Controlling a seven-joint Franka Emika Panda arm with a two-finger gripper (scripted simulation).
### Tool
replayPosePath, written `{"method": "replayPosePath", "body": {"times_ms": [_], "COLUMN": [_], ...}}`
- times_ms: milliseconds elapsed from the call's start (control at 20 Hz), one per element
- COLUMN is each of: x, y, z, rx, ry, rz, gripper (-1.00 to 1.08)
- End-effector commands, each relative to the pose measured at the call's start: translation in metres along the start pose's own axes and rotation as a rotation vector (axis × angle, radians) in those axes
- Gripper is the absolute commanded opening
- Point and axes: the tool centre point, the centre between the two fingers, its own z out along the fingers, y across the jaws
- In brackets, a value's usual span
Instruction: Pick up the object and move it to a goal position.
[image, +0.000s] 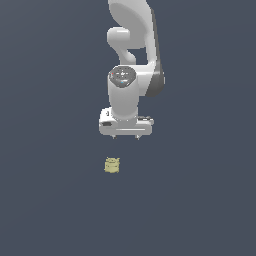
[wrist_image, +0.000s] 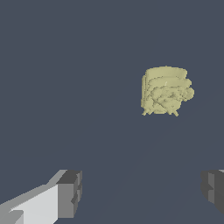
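The object (image: 112, 165) is a small pale yellow-olive lumpy block lying on the dark grey floor. It also shows in the wrist view (wrist_image: 165, 91), with bumpy layered lobes. My gripper (image: 126, 136) hangs from the white arm, above and behind the object and a little toward the exterior view's right. In the wrist view my gripper (wrist_image: 142, 192) is open and empty, its two fingertips (wrist_image: 70, 192) set wide apart. The object lies beyond the fingers, not between them.
The floor (image: 200, 200) is a plain dark grey surface. The white arm (image: 132, 55) rises behind the gripper to the top of the exterior view.
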Motion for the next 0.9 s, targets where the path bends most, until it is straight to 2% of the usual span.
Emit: {"method": "replayPosePath", "body": {"times_ms": [0,450,850], "x": [0.000,0.006,0.012], "y": [0.000,-0.023,-0.017], "z": [0.000,-0.020,-0.015], "rx": [0.000,0.030,0.027], "ry": [0.000,0.032,0.031], "rz": [0.000,0.005,0.006], "gripper": [1.00,1.00,1.00]}}
